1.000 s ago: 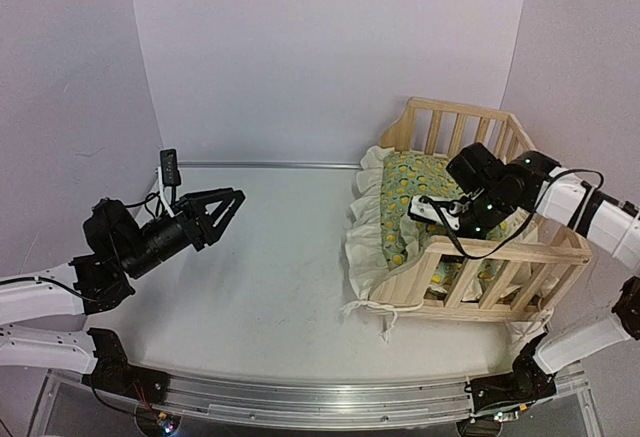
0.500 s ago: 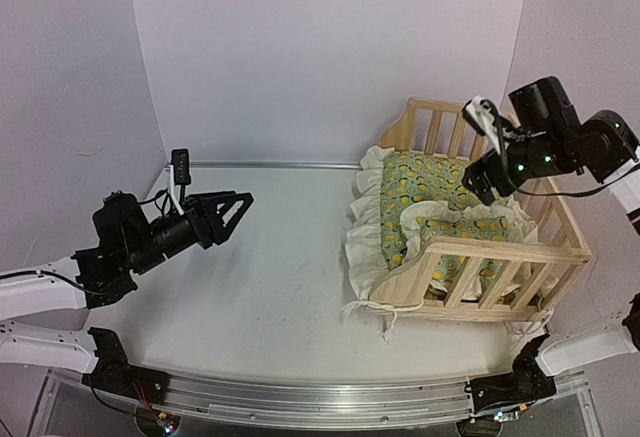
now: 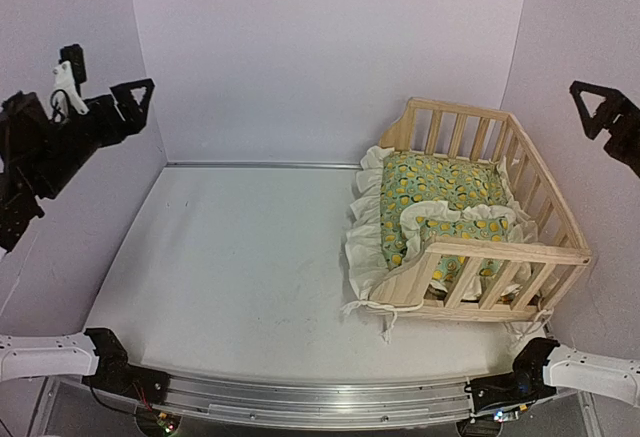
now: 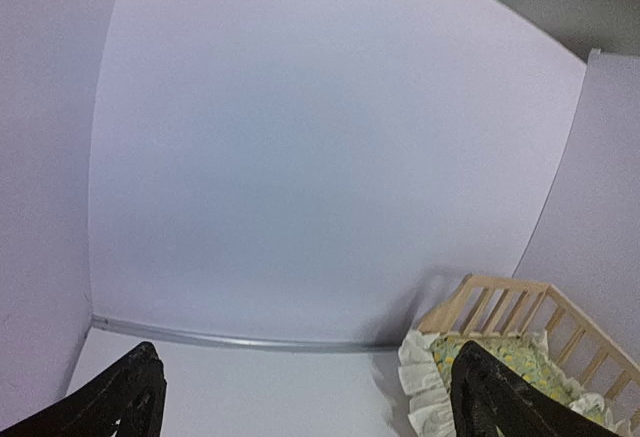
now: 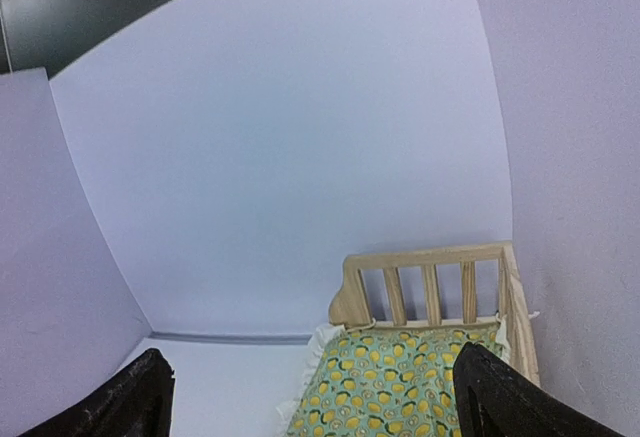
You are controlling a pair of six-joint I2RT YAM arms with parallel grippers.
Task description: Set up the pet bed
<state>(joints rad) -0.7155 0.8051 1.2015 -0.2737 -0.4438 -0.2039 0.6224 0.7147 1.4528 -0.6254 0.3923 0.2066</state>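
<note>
Open table [image 3: 240, 257] left of pet bed [image 3: 520, 253]

Matte black left gripper [image 3: 128, 105], built of hollow triangular finger frames, with a white bracket [image 3: 64, 77] and a small black camera box [image 3: 72, 55] mounted on top. Same black triangular outline on the right gripper [image 3: 603, 117]. From the wrist cameras, dark fingertips [image 4: 125, 402] with a rough, grainy surface. Lower down, white tubular links [image 3: 40, 355] joined to black base joints [image 3: 112, 349], with tiny green and red lights [image 3: 160, 422] beneath.
</note>
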